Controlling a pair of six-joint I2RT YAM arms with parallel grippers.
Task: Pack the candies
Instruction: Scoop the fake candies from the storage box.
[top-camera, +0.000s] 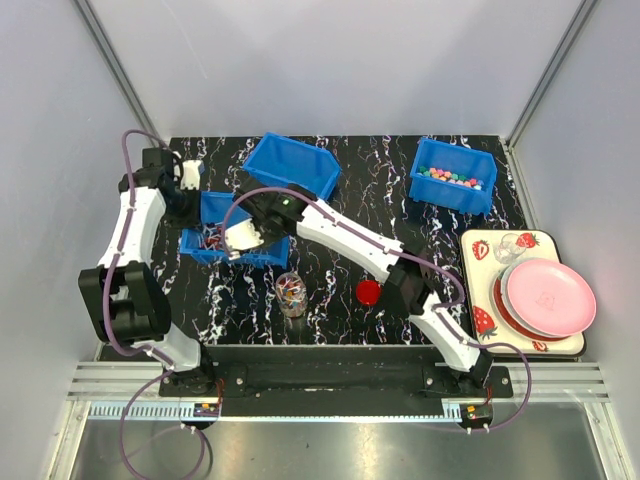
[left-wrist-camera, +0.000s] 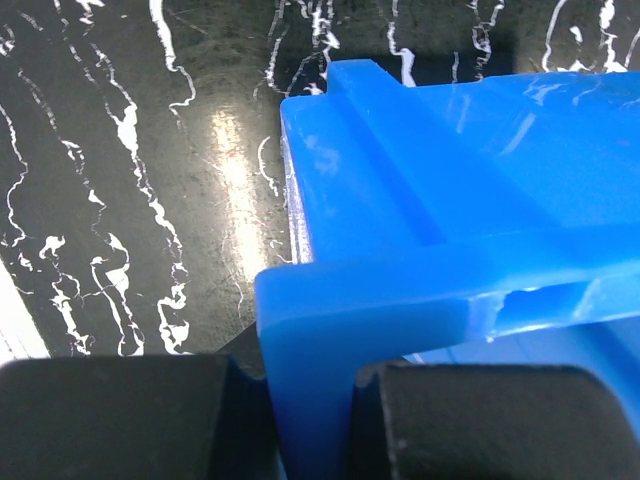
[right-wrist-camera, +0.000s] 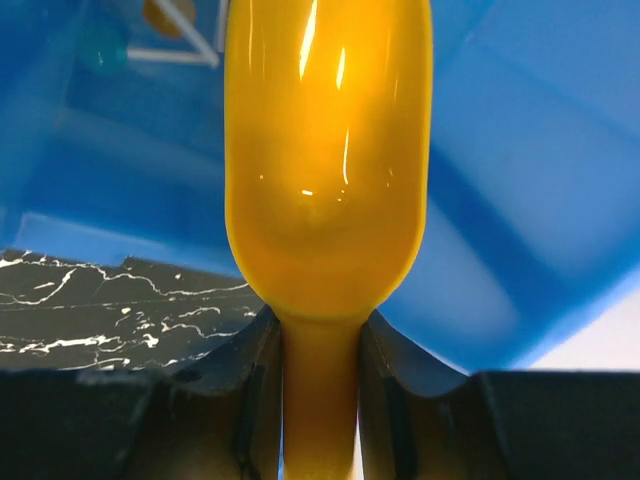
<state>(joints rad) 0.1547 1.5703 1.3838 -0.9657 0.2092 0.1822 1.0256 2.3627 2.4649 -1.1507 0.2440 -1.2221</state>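
My left gripper (left-wrist-camera: 318, 405) is shut on the rim wall of a blue bin (left-wrist-camera: 450, 200) and holds the bin (top-camera: 218, 215) at its far left corner. The right gripper (right-wrist-camera: 320, 400) is shut on the handle of a yellow scoop (right-wrist-camera: 325, 150), whose bowl reaches down into that same bin. In the top view the right gripper (top-camera: 245, 236) hangs over the bin's near side, where a few candies (top-camera: 211, 240) show. An orange candy (right-wrist-camera: 163, 14) lies beside the scoop's bowl. A clear jar (top-camera: 291, 294) with candies in it stands in front of the bin.
A flat red lid (top-camera: 369, 292) lies right of the jar. A second blue bin (top-camera: 293, 165) sits tilted behind the first. A third bin (top-camera: 453, 176) at the back right holds pastel balls. A strawberry tray (top-camera: 478, 247) with pink plates (top-camera: 548, 297) fills the right edge.
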